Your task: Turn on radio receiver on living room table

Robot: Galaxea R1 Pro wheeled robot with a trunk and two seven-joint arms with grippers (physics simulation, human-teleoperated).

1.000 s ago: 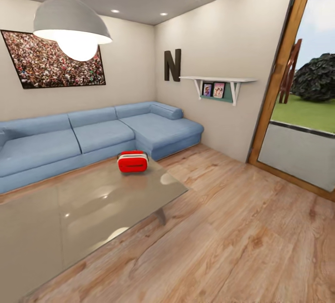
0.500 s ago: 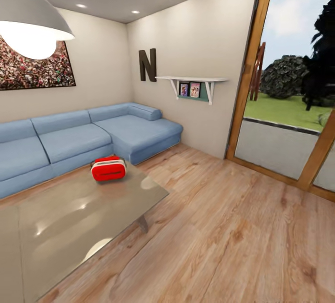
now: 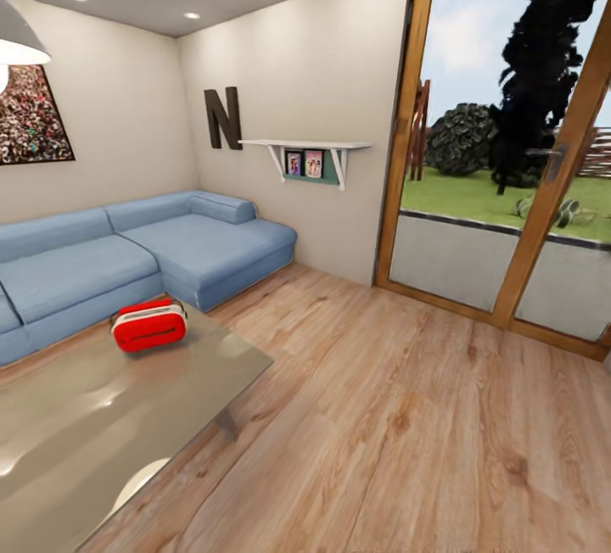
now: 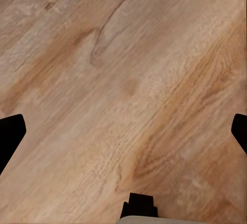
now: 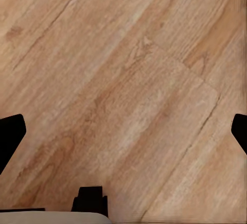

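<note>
Over the wood floor (image 4: pixel 123 80), the left gripper (image 4: pixel 123 131) and right gripper (image 5: pixel 123 131) hang wide apart, holding nothing. The radio receiver (image 3: pixel 149 326) sits at the far end of the table (image 3: pixel 102 417).

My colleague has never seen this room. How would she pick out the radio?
Find the blue sectional sofa, then the long glossy grey-beige coffee table before it. On its far end sits the small red rounded radio receiver with white sides, the table's one red thing.
</note>
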